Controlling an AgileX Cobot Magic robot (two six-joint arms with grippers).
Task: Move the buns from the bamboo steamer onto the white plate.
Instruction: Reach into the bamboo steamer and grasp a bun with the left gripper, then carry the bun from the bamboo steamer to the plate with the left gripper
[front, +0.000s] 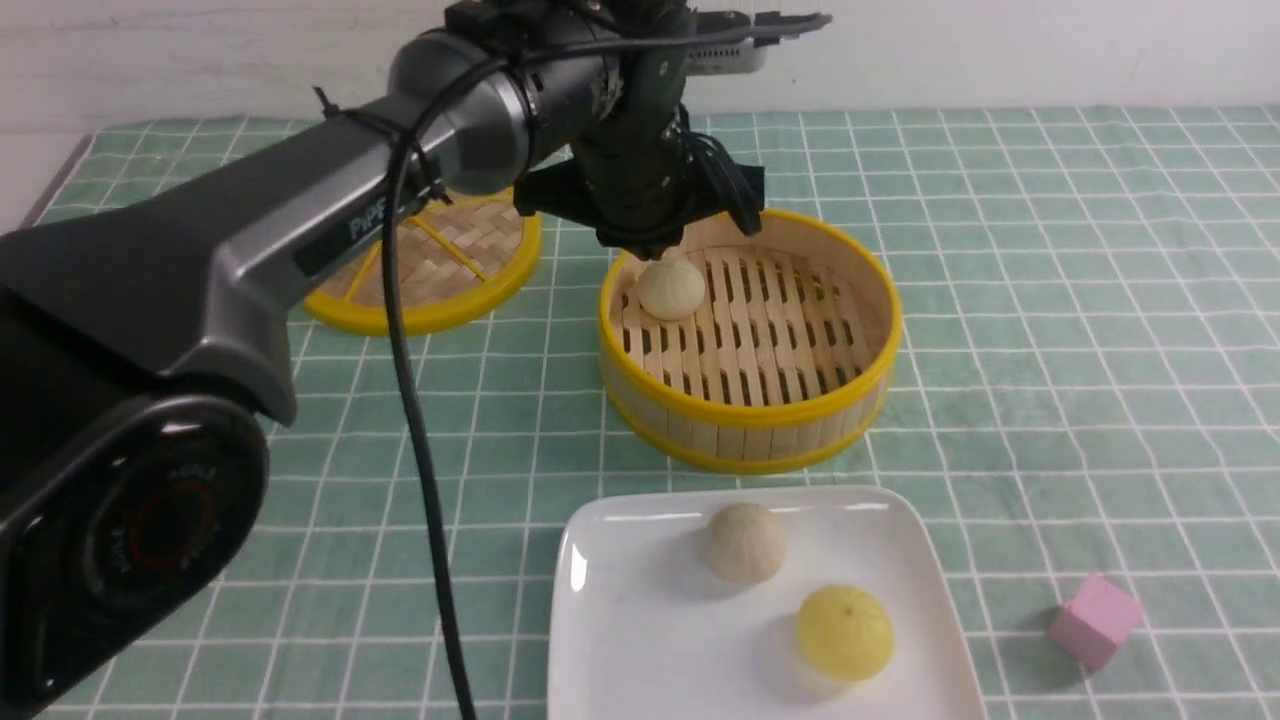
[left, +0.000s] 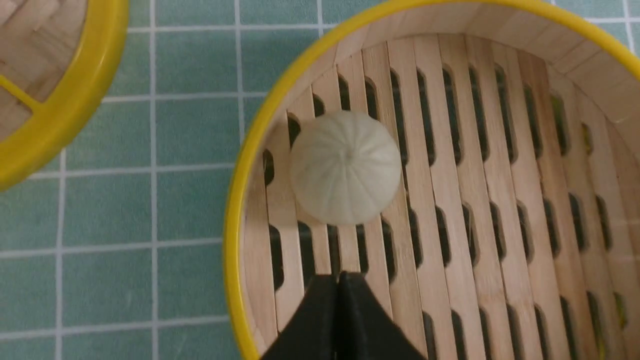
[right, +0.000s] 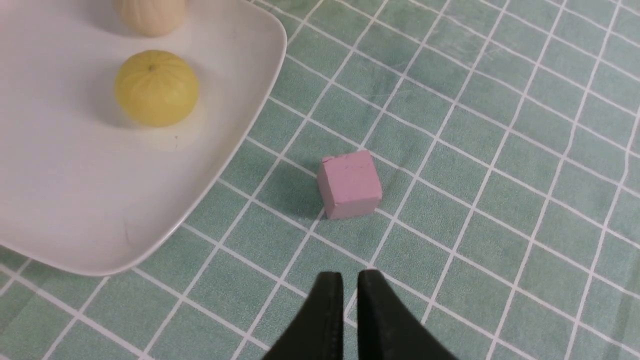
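You see a green table top with white grid lines (front: 1050, 400), and a white wall behind. Your landmark is the steamer (front: 750, 440). It has one pale bun (front: 671, 289) inside. The white plate (front: 680, 640), on the near side of the steamer, holds another pale bun (front: 744, 543) and a yellow bun (front: 845, 633). The woven lid (front: 430, 320) is left of the steamer; the pink cube (front: 1095, 621) is nearer you and to the right. Your left gripper (left: 341, 277), over the steamer, has its tips together and holds nothing. Your right gripper (right: 350, 275) has its tips a little apart.

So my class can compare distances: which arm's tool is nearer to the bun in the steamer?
Left. The left tool hovers above the steamer, close to the bun; the right tool is away near the pink cube.
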